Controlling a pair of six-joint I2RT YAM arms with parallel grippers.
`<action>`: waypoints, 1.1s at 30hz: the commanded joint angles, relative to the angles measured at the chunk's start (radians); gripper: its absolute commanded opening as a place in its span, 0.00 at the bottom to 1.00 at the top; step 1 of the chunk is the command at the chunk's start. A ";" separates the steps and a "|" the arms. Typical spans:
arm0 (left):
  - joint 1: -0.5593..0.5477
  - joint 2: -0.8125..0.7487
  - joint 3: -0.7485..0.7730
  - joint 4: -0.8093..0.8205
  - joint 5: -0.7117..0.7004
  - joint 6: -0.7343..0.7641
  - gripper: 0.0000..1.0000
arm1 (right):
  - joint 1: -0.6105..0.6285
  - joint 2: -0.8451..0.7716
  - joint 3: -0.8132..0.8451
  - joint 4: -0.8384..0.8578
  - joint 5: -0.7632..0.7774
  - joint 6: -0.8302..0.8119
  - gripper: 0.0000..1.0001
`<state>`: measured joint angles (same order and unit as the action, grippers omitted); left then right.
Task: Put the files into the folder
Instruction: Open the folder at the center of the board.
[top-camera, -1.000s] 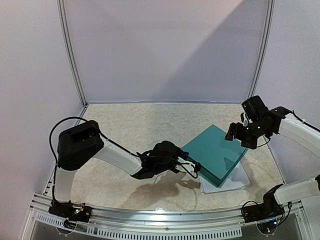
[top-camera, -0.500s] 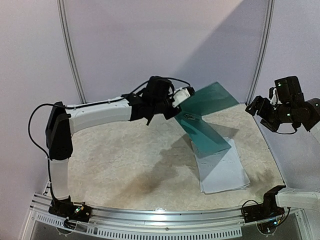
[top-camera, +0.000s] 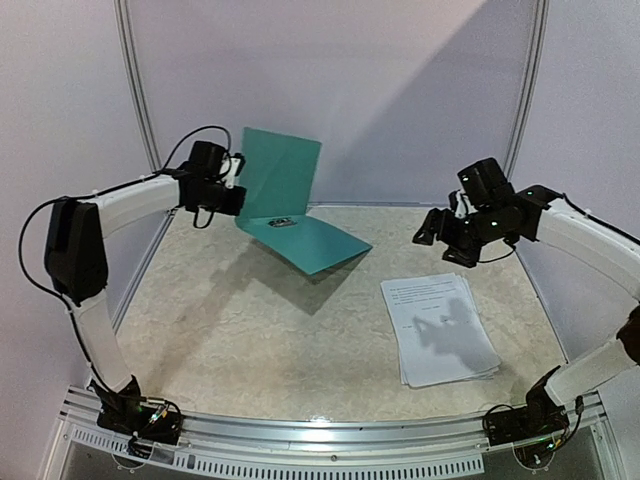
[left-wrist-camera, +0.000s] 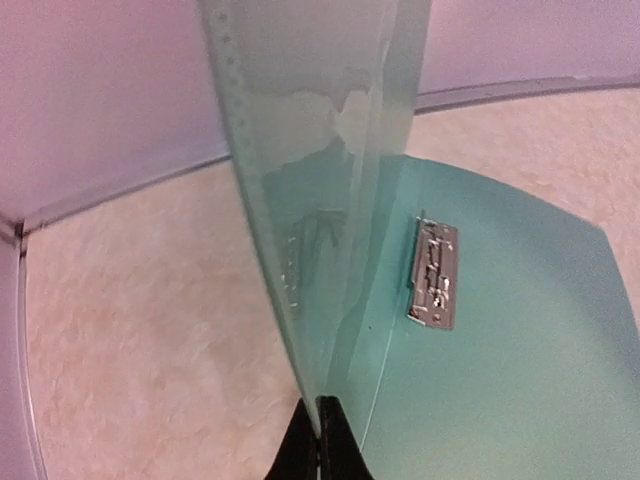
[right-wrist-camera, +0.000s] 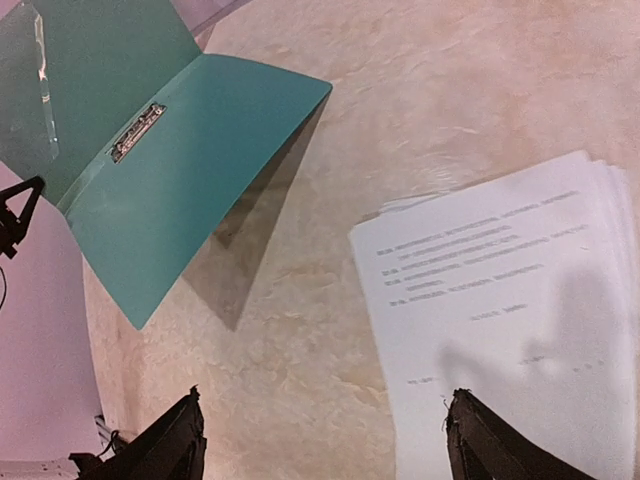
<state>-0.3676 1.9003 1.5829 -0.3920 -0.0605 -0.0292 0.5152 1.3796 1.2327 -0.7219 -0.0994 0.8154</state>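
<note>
The teal folder hangs open at the back left, one cover upright against the wall and the other sloping down to the table. My left gripper is shut on the edge of the upright cover. The silver clip shows on the inside near the fold. The files lie as a white stack with printed text at the right front of the table, uncovered. My right gripper hovers open above the table by the stack's far left corner, holding nothing. The folder lies to its left.
Pale purple walls close the back and both sides, with metal posts at the back corners. A metal rail runs along the near edge by the arm bases. Beige tabletop lies between folder and files.
My left arm has lifted the folder off the files and swung it to the back left, where it hangs open. My right gripper has moved in over the bared stack.
</note>
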 joint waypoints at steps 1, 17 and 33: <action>0.071 -0.150 -0.206 -0.064 0.127 -0.187 0.00 | 0.096 0.102 -0.027 0.285 -0.108 0.082 0.83; 0.139 -0.301 -0.595 -0.113 0.247 -0.442 0.00 | 0.368 0.541 -0.066 0.794 -0.149 0.437 0.87; 0.227 -0.250 -0.560 -0.256 0.475 -0.611 0.00 | 0.537 0.518 0.072 0.449 0.036 0.356 0.87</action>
<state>-0.1394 1.6756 1.0557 -0.5930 0.3756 -0.5709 1.0225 1.9087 1.1084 0.0261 -0.1768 1.3312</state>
